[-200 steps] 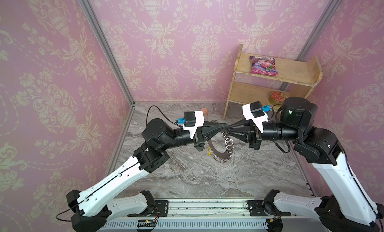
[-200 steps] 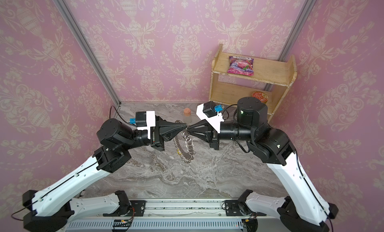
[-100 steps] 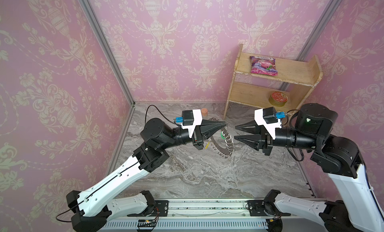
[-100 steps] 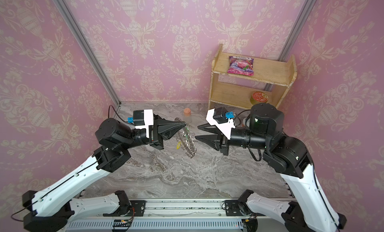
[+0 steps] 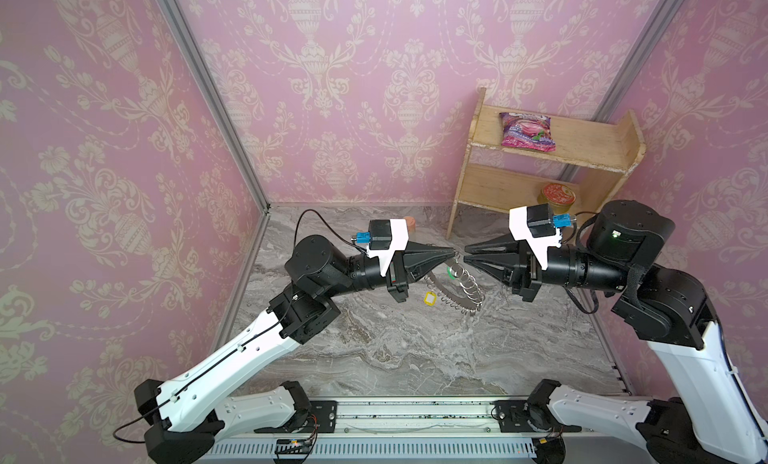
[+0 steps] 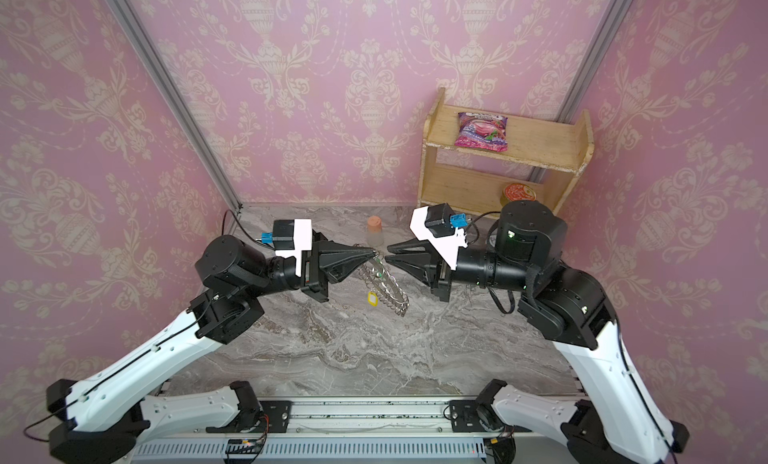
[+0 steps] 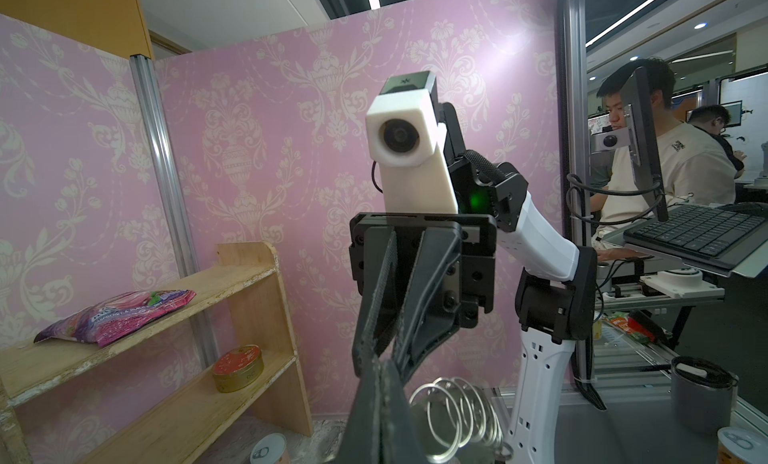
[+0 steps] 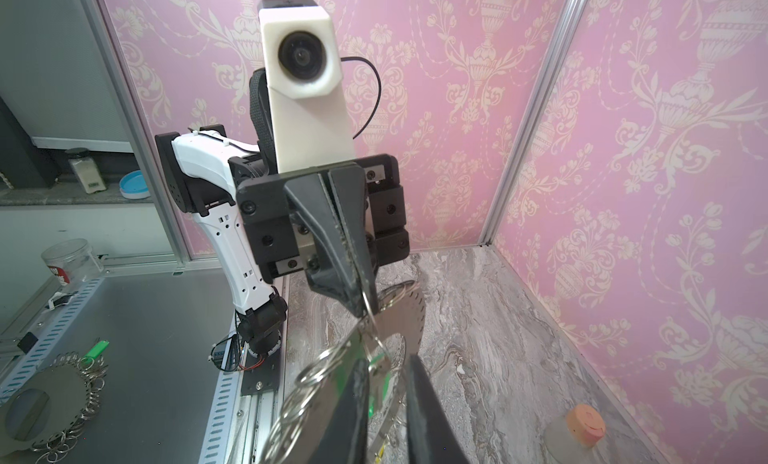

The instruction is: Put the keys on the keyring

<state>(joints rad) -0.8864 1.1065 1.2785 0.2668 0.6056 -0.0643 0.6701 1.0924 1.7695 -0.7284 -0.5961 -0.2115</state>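
Observation:
My left gripper (image 5: pixel 454 254) is shut on the top edge of the keyring (image 5: pixel 457 295), a grey metal disc fringed with silver wire rings, and holds it hanging above the marble floor in both top views. A yellow key (image 5: pixel 429 298) dangles from its rim on the left side. A green key (image 5: pixel 451 270) shows near the top of the disc. My right gripper (image 5: pixel 465 254) points at the left one tip to tip, open by a narrow gap, just short of the wire rings. In the right wrist view the green key (image 8: pixel 376 389) shows through that gap.
A wooden shelf (image 5: pixel 552 150) at the back right carries a snack bag (image 5: pixel 527 131) and a red-lidded tin (image 5: pixel 557 195). A small jar with an orange lid (image 6: pixel 375 229) stands behind the grippers. Outside the cell lies another ringed disc (image 8: pixel 50 399).
My right gripper drew back to the right from the keyring and opened wide, then came in again with its jaws narrowed. The left gripper kept hold of the keyring.

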